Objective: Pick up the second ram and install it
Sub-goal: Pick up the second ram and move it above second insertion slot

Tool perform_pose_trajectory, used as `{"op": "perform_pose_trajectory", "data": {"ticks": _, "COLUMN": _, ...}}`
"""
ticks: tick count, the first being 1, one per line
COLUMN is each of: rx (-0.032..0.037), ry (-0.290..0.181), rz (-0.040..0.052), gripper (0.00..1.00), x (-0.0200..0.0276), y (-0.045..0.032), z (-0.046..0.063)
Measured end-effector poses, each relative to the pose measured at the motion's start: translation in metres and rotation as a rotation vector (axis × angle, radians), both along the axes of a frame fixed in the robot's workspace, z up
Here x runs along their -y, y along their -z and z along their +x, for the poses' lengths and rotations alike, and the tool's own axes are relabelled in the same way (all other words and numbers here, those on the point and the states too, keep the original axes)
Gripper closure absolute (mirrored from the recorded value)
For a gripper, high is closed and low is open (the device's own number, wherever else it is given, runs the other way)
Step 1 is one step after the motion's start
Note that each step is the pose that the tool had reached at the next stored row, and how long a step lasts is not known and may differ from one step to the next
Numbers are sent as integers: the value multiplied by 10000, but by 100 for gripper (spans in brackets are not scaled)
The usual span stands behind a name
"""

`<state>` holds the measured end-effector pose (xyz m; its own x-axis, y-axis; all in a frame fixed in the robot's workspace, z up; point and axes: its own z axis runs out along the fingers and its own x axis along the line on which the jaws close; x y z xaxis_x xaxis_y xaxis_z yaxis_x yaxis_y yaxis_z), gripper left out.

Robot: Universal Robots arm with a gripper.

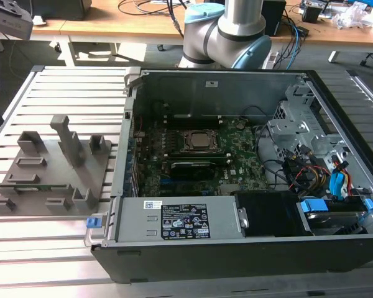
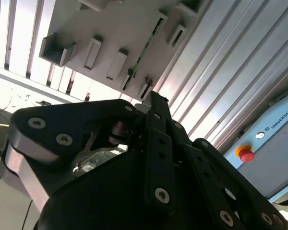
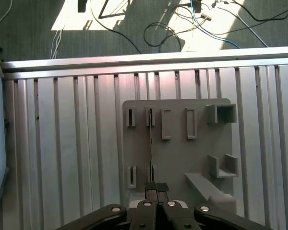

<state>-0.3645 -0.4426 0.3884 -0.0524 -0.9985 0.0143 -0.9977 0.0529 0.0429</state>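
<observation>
**Table load**

Silver slatted aluminium table [image 1: 50,248] carries a grey plastic holder tray with upright slots [image 1: 50,180] on the exterior view's left. An open black desktop computer case [image 1: 236,261] sits just beside it, on the right.

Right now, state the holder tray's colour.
Grey; the holder tray shows best in the first wrist view.

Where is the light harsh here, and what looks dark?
Exterior view: sunlight bleaches the slatted metal table. Second wrist view: glare whitens its slats, the black gripper looms dark. First wrist view: the grey plastic holder tray evenly lit; sun patches on the grey floor.
</observation>
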Motion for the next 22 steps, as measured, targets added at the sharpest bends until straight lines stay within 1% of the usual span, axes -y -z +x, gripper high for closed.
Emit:
{"op": "perform_pose_trajectory", "data": {"ticks": 3, "rx": 0, "ry": 3, "rz": 0, "gripper": 89, "x": 0, "y": 0, "z": 0}}
{"op": "perform_pose_trajectory", "data": {"ticks": 4, "rx": -1, "ry": 5, "rz": 0, "gripper": 76, "x": 0, "y": 0, "z": 0}}
{"op": "perform_pose_trajectory", "data": {"ticks": 6, "rx": 0, "ry": 5, "rz": 0, "gripper": 76, "x": 0, "y": 0, "z": 0}}
{"op": "perform_pose_trajectory", "data": {"ticks": 7, "rx": 0, "ry": 6, "rz": 0, "gripper": 70, "x": 0, "y": 0, "z": 0}}
{"op": "perform_pose_trajectory", "data": {"ticks": 9, "rx": 2, "ry": 7, "rz": 2, "gripper": 70, "x": -1, "y": 8, "z": 0}}
{"op": "perform_pose_trajectory", "data": {"ticks": 10, "rx": -1, "ry": 7, "rz": -1, "gripper": 70, "x": 0, "y": 25, "z": 0}}
{"op": "perform_pose_trajectory", "data": {"ticks": 15, "rx": -2, "ry": 7, "rz": 0, "gripper": 70, "x": 0, "y": 129, "z": 0}}
{"op": "perform_pose_trajectory", "data": {"ticks": 17, "rx": -1, "ry": 7, "rz": 1, "gripper": 70, "x": 0, "y": 195, "z": 0}}
{"op": "perform_pose_trajectory", "data": {"ticks": 22, "rx": -1, "ry": 7, "rz": 0, "gripper": 70, "x": 0, "y": 256, "z": 0}}
